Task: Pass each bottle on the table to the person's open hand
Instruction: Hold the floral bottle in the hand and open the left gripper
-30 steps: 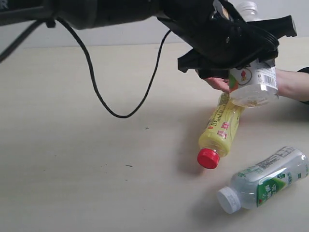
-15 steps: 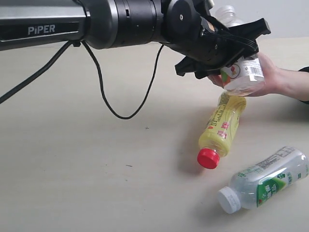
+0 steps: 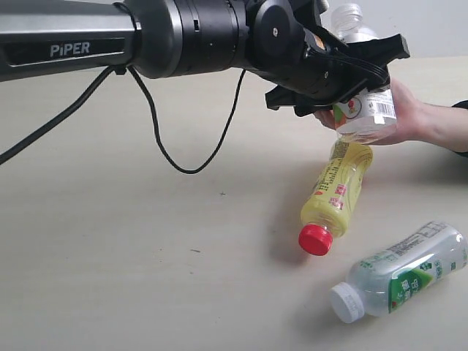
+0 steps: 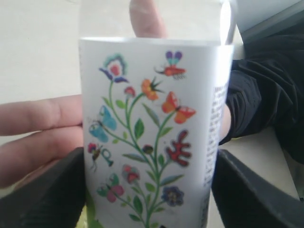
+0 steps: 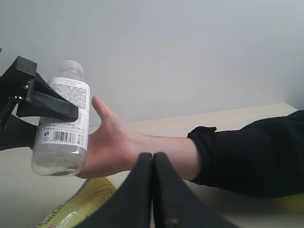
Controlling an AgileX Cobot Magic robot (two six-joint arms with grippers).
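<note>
My left gripper (image 3: 349, 73) is shut on the short clear bottle with the white illustrated label (image 3: 368, 111), held upright and uncapped above the table (image 3: 146, 256). In the left wrist view both black fingers (image 4: 45, 190) press the flowered label (image 4: 152, 128). The person's open hand (image 3: 409, 113) lies against the bottle's far side, with its fingers (image 4: 38, 128) behind it. The yellow red-capped bottle (image 3: 338, 191) lies just below the hand. The white-capped green-white bottle (image 3: 402, 274) lies at the front right. My right gripper (image 5: 153, 156) is shut and empty, near the wrist. The red-label bottle is out of view.
A black cable (image 3: 183, 168) hangs from the left arm and loops over the table's middle. The person's dark-sleeved forearm (image 5: 251, 152) reaches in from the right. The right wrist view also shows the held bottle (image 5: 64, 123) and the yellow bottle (image 5: 80, 204).
The left arm carried the illustrated bottle back and right against the person's palm, and the gripper has stayed shut on it. The two lying bottles have not moved.
</note>
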